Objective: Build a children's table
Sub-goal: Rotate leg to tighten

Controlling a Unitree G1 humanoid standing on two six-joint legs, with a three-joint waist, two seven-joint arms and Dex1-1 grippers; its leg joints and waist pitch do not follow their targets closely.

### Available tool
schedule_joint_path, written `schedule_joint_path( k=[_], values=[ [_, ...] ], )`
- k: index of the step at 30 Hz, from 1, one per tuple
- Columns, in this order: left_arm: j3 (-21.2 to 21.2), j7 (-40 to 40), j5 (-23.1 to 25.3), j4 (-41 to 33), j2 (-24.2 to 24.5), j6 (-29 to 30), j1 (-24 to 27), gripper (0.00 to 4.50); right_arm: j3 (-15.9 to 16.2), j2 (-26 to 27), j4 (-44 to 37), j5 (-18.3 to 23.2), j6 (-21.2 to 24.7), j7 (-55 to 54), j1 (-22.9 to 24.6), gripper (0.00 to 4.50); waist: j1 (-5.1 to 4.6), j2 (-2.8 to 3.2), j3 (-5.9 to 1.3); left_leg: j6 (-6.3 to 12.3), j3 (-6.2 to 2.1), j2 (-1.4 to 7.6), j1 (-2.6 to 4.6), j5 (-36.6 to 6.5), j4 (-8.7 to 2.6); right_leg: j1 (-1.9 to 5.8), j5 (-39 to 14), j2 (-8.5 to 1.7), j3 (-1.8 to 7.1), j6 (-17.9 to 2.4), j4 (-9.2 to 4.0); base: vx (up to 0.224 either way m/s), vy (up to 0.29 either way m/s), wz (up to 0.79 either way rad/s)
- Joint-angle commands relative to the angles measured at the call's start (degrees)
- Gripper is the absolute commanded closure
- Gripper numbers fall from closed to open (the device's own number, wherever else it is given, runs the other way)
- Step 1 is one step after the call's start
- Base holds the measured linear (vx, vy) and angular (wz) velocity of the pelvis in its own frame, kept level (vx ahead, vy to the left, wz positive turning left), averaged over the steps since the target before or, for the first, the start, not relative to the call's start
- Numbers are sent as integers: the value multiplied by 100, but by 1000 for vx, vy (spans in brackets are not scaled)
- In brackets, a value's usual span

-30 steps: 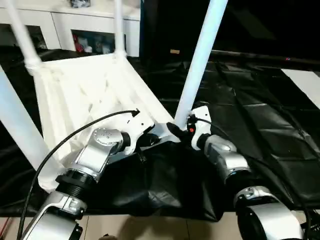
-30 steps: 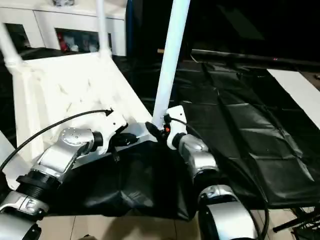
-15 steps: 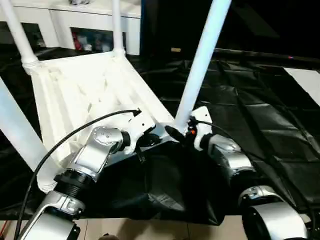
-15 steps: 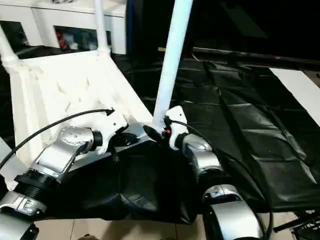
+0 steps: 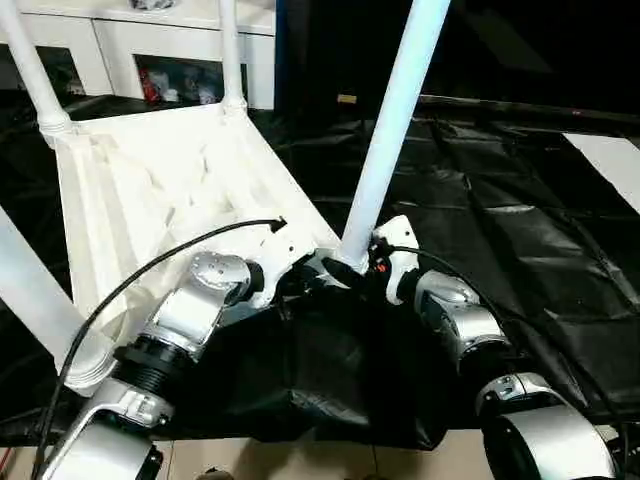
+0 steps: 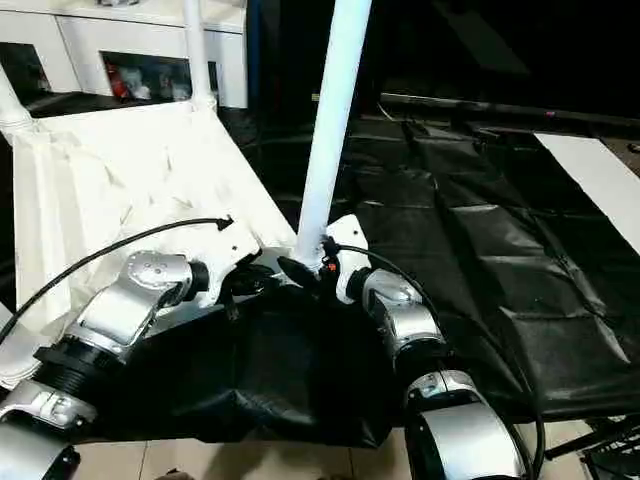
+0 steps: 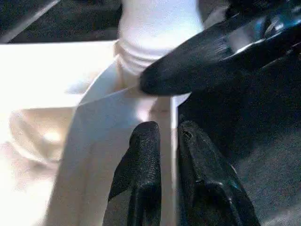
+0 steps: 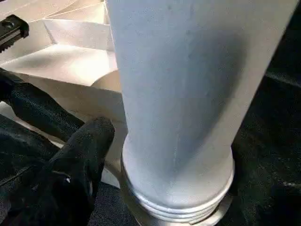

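The white children's table [image 5: 150, 190] lies upside down on black sheeting, ribbed underside up. Two legs stand at its far corners [image 5: 228, 55] and one at the near left [image 5: 40, 300]. A fourth leg [image 5: 392, 130] rises from the near right corner socket, leaning slightly right. My right gripper [image 5: 352, 266] is shut on this leg's base; one black finger [image 8: 82, 165] lies against it just above the threaded collar [image 8: 178, 197]. My left gripper [image 7: 170, 136] is shut on the top's thin rim [image 7: 117, 155] right beside that socket, close to the right gripper's finger [image 7: 207, 56].
Crumpled black sheeting [image 5: 520, 220] covers the floor around the table. A white cabinet [image 5: 170, 45] stands along the back, close behind the far legs. A white panel [image 5: 610, 160] lies at the far right. A black cable [image 5: 150, 270] loops over my left forearm.
The camera has shifted a little. Both grippers keep their holds at the near right corner, and the leg stands slightly more upright than a second ago.
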Motion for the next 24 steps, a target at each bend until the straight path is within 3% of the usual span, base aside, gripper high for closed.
schedule_joint_path(
  k=[1, 2, 6, 13, 20, 23, 24],
  values=[
    [-77, 16, 117, 15, 126, 159, 4, 376, 80, -58, -11, -29, -27, 100, 39, 68, 39, 115, -357, -12, 34, 26, 26, -1720, -365, 261, -1402, -280, 212, -1141, -418, 0, 0, 0],
    [-91, -12, 126, -2, 158, 154, 20, 376, 86, -58, -7, -36, -40, 107, 39, 68, 41, 95, -356, -1, 37, 25, 25, -1706, -364, 260, -1415, -282, 212, -1143, -417, 0, 0, 0],
    [-158, -178, 125, -104, 250, 222, 91, 376, 103, -57, 6, -53, -56, 132, 35, 68, 35, 104, -351, -5, 37, 26, 27, -1702, -368, 255, -1475, -283, 213, -1129, -422, 0, 0, 0],
    [-221, -296, 69, -233, 364, 444, 146, 446, 120, -58, 15, -80, -76, 189, 32, 68, 31, 114, -351, -30, 38, 26, 32, -1722, -370, 254, -1416, -277, 217, -1154, -413, 0, 0, 0],
    [-215, -391, 16, -294, 433, 478, 179, 446, 127, -74, -10, -76, -63, 296, 48, 68, 34, 120, -347, -35, 39, 23, 35, -1750, -371, 252, -1457, -278, 217, -1154, -422, 0, 0, 0],
    [-170, -503, -107, -266, 415, 202, 187, 446, 87, -83, -86, 60, 69, 631, 74, 68, 34, 115, -344, -29, 39, 22, 37, -1800, -371, 248, -1530, -277, 217, -1134, -432, 0, 0, 0],
    [-155, -558, -160, -257, 409, 86, 195, 450, 48, -81, -120, 150, 162, 773, 81, 42, 36, 117, -350, -5, 36, 22, 35, -1821, -369, 255, -1540, -277, 218, -1129, -435, 0, 0, 0]
  ],
)
